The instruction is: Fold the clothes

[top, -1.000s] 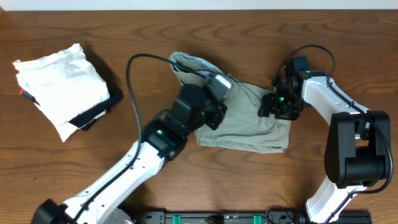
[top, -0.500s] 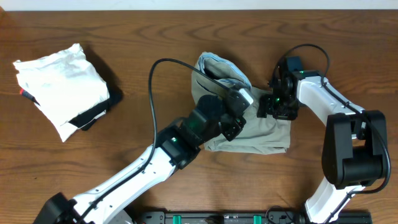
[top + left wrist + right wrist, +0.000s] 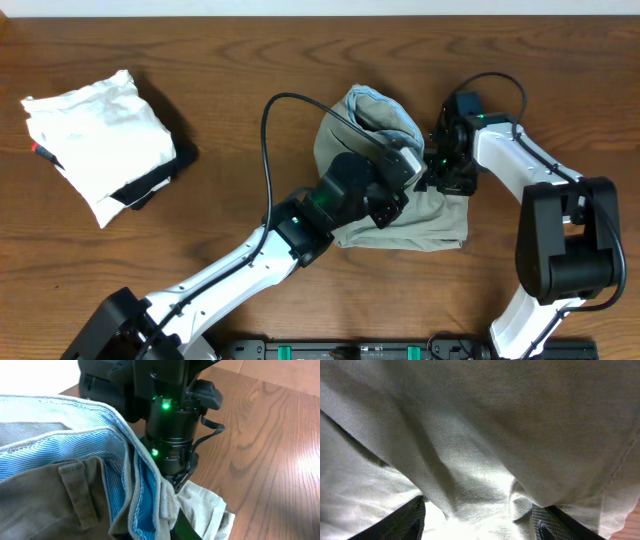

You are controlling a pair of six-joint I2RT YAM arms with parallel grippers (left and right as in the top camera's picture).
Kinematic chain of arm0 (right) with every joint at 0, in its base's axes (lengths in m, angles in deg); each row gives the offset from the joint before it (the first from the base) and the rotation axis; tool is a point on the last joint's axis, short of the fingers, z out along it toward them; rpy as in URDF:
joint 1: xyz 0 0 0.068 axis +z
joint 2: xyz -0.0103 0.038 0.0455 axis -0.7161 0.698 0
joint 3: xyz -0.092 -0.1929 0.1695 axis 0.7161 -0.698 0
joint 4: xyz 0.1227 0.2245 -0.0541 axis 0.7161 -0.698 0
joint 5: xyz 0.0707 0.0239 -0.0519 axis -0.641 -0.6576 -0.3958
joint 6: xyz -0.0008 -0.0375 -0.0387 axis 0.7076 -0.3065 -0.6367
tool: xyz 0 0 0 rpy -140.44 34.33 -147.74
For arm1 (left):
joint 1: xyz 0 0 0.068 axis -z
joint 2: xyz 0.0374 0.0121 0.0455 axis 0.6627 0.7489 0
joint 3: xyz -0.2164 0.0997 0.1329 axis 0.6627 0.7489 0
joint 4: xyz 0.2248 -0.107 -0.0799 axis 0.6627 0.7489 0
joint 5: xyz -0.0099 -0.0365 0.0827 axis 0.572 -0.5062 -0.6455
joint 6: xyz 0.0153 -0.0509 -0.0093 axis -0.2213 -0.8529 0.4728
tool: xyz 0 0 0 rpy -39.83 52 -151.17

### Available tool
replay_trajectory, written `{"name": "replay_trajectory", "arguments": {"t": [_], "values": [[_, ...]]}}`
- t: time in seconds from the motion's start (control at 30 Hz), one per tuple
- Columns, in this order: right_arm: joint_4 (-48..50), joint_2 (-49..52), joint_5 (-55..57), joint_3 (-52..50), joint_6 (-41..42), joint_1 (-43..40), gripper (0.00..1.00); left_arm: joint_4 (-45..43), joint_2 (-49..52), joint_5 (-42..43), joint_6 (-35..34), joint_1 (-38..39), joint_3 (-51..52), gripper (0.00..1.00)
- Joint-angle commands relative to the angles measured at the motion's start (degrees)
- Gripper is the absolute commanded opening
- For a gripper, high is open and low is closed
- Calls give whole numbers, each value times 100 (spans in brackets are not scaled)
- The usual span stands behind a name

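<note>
Far left of the clothes [image 3: 425,225], one white folded garment [image 3: 95,135] rests on one black cloth [image 3: 160,182], parked well clear of the work, I'd say. Over the clothes' middle, the left gripper [image 3: 398,172] is clamped tight on the blue-lined waistband [image 3: 115,485], moving it level to the right, likely to carry the fold across. At the clothes' right edge, the right gripper [image 3: 443,178] stands wide, fingers [image 3: 412,517] straddling bunched fabric, probably pinning it down. One khaki garment, caught between two grippers.
</note>
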Motion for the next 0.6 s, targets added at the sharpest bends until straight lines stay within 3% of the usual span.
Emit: {"name": "replay_trajectory", "arguments": {"t": [0.0, 0.33, 0.57], "values": [[-44, 385, 282, -251, 503, 125, 69, -94, 22, 166, 98, 114, -50, 6], [-424, -315, 586, 26, 446, -170, 72, -74, 216, 289, 127, 341, -50, 6], [-870, -1237, 1117, 142, 647, -835, 72, -74, 295, 291, 210, 389, -50, 6]]}}
